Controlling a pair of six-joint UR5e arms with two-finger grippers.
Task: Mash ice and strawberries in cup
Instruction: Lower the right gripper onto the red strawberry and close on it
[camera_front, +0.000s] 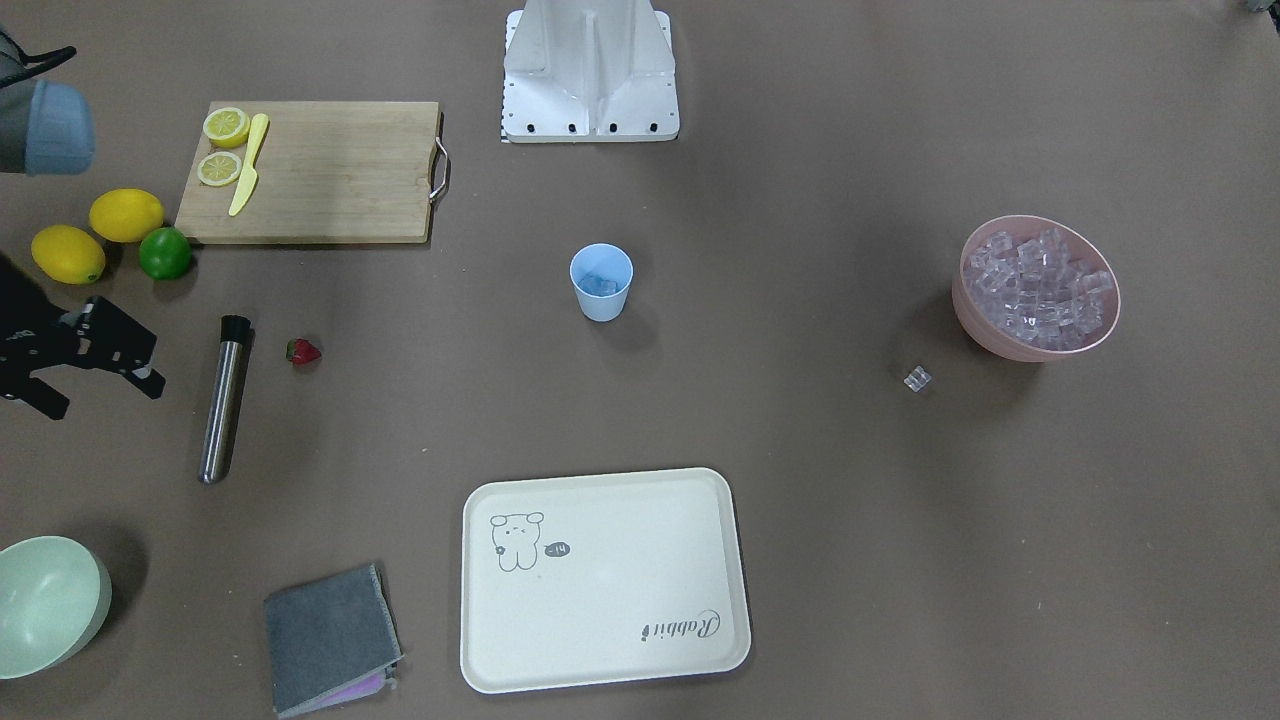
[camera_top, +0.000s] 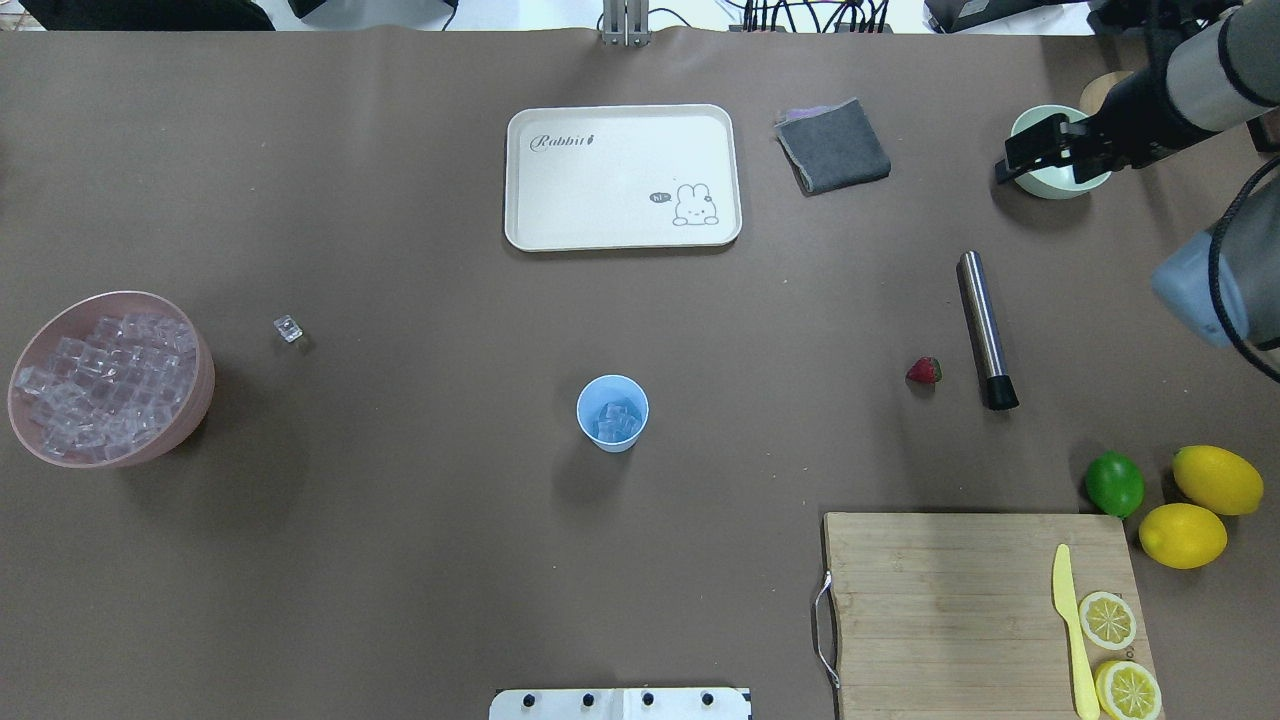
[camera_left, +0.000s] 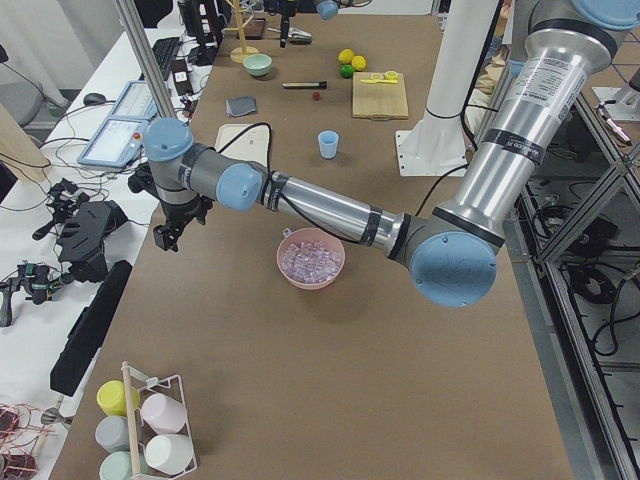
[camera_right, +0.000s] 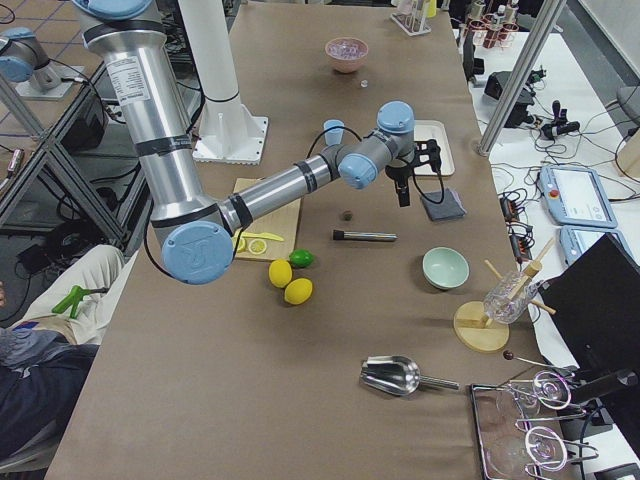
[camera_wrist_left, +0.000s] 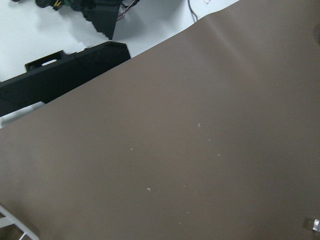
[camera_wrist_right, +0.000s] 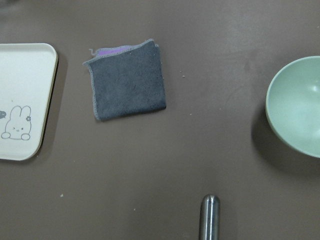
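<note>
Matte brown table, glassy ice in tapered cup; right gripper spread empty; left gripper: cannot tell.

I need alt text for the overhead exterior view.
A small light-blue cup holding clear ice cubes stands mid-table. A red strawberry lies near a steel cylinder on the right; a pink bowl of such cubes sits left.

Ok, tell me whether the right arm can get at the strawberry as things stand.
Probably yes: the strawberry lies uncovered on the table, apart from the steel muddler, and the right tool hovers on that side.
</note>
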